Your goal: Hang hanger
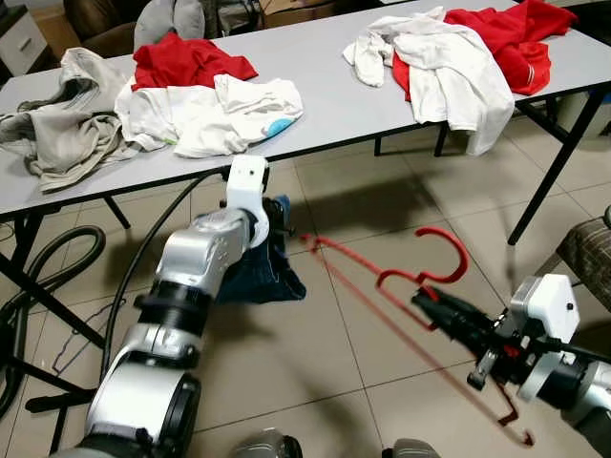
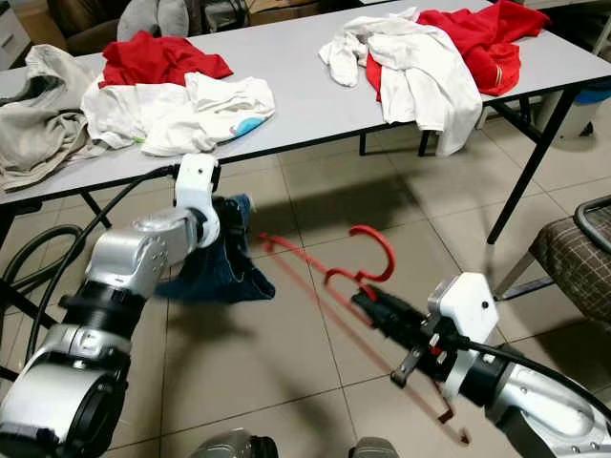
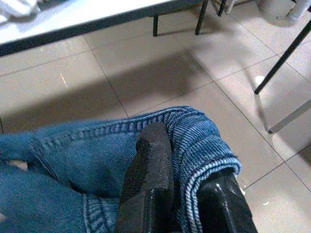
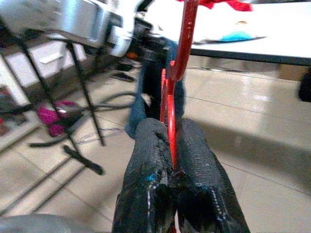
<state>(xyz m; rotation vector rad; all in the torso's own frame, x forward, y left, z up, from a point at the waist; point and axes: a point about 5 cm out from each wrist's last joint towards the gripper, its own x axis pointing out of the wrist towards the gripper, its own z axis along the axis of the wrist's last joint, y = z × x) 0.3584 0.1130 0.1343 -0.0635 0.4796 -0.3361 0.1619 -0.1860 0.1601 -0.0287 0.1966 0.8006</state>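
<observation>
A red wire hanger [image 1: 401, 286] hangs in mid-air over the tiled floor, hook [image 1: 447, 256] pointing up and away. My right gripper [image 1: 428, 303] is shut on its neck; in the right wrist view the black fingers [image 4: 194, 165] pinch the red wire [image 4: 171, 111]. My left gripper [image 1: 279, 221] is shut on a fold of blue denim jeans [image 1: 263, 272], which droop below it in front of the table. In the left wrist view the fingers [image 3: 150, 179] clamp the denim hem [image 3: 194, 145]. One hanger tip reaches toward the jeans.
A long grey table [image 1: 325, 105] carries heaps of red, white and beige clothes. Black table legs [image 1: 558, 162] stand at right, hoses and cables [image 1: 57, 267] at left. A checked chair seat [image 1: 587, 248] sits at the right edge.
</observation>
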